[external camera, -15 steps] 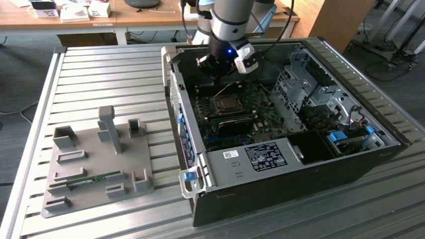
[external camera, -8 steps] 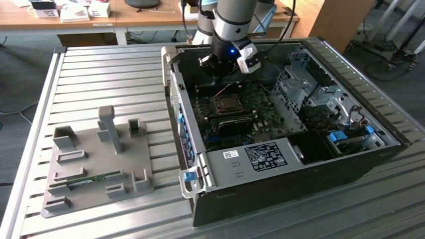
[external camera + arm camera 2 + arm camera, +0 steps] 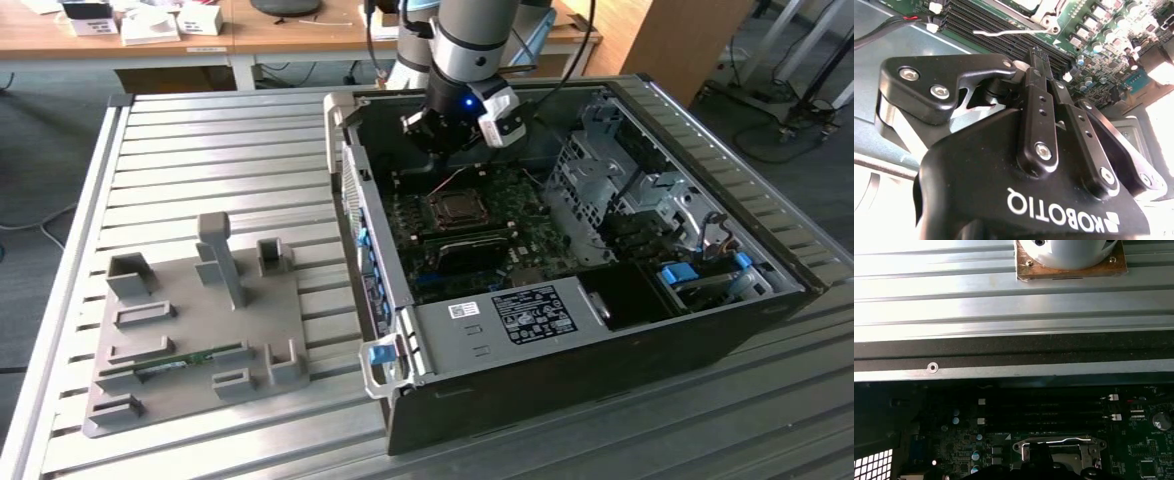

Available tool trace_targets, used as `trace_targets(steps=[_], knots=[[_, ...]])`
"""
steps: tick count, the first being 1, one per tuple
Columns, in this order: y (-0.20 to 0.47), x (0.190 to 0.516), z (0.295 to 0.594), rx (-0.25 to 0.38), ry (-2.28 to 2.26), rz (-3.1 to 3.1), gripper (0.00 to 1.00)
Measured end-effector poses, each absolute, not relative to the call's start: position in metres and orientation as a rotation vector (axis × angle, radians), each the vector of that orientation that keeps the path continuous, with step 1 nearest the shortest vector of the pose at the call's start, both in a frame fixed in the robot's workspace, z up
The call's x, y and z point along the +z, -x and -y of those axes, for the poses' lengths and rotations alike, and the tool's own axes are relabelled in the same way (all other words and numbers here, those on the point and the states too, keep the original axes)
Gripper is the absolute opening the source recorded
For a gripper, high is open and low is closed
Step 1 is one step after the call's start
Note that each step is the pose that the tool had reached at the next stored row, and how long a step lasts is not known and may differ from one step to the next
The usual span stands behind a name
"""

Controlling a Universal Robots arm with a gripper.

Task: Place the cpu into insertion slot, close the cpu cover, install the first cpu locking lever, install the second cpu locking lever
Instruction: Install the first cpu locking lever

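Two steps look done to me: the cpu cover lies flat over its socket on the green board, so the cpu presumably sits beneath that cover, though I cannot make out its face. Just beside the cover hangs the gripper, fingers drawn together with nothing between them. Its tips are near a thin silvery locking lever along the cover's edge, so the first lever seems the step in hand. Latching it would call for the tips to bear squarely on that slim wire without slipping off.
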State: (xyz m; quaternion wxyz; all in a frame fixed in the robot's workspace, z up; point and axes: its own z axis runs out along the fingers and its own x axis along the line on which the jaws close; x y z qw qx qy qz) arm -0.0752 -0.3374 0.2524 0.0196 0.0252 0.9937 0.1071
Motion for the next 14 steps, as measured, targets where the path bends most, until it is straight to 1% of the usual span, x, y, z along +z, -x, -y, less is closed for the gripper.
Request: trace_targets(steps=[4,10,14], knots=[[0.0730,0.2518,0.3373,0.333,-0.078,-3.084,0.11],[0.0723,0.2515,0.3372,0.360,-0.079,-3.081,0.11],[0.0716,0.2513,0.3372,0.361,-0.106,-3.078,0.11]])
